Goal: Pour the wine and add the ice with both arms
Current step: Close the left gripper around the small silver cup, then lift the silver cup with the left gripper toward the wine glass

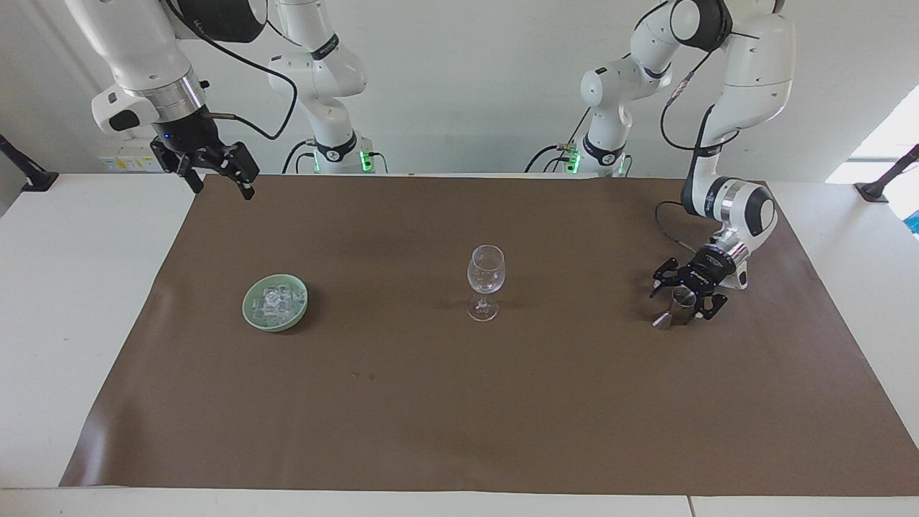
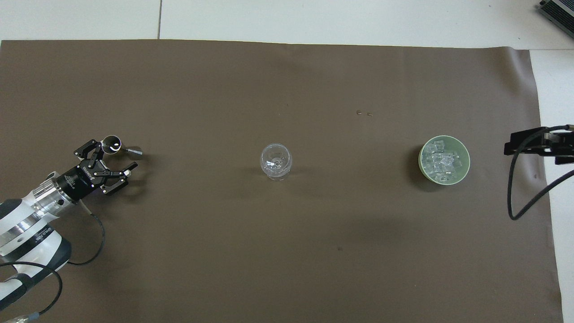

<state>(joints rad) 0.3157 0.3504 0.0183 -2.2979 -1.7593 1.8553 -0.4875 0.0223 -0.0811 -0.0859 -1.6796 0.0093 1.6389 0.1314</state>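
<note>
Nothing is poured yet: the wine glass (image 1: 486, 281) stands empty mid-counter, and the ice (image 1: 275, 302) sits heaped in its green dish (image 1: 251, 313) toward the right arm's end. The left gripper (image 1: 682, 294) brackets the metal jigger (image 1: 675, 306), fingers spread, not yet gripping; the right gripper (image 1: 215, 172) waits open, raised over the mat's (image 1: 459, 431) edge.

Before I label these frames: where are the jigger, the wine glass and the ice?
jigger (image 2: 111, 144), overhead view, open rim of its cup
wine glass (image 1: 486, 271), facing view, middle of the bowl
ice (image 2: 444, 160), overhead view, cubes heaped in the dish
</note>
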